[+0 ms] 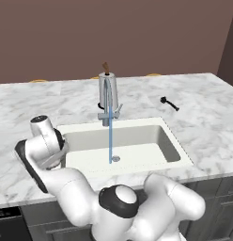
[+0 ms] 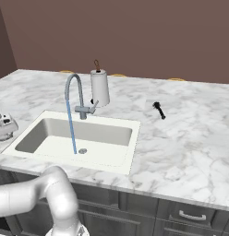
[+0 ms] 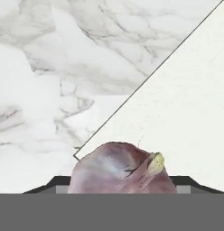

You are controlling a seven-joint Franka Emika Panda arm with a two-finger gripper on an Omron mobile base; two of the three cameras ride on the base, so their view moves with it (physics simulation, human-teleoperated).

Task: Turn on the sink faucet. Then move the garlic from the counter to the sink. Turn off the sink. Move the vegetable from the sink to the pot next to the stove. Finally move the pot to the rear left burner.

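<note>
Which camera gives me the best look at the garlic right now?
The hand view: the garlic sits large at its bottom edge, purplish skin and yellowish tip clear, over the counter beside the sink's rim. In both base views I cannot make the bulb out; they show the running faucet.

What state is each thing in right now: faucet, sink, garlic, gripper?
sink faucet: on, blue stream running into the basin.
sink: holds no garlic; water lands near the drain.
garlic: close between the finger tips, over the edge between counter and sink rim; whether gripped or resting, I cannot tell.
gripper: jaws partly hidden behind the bulb, showing on both sides of it.
</note>
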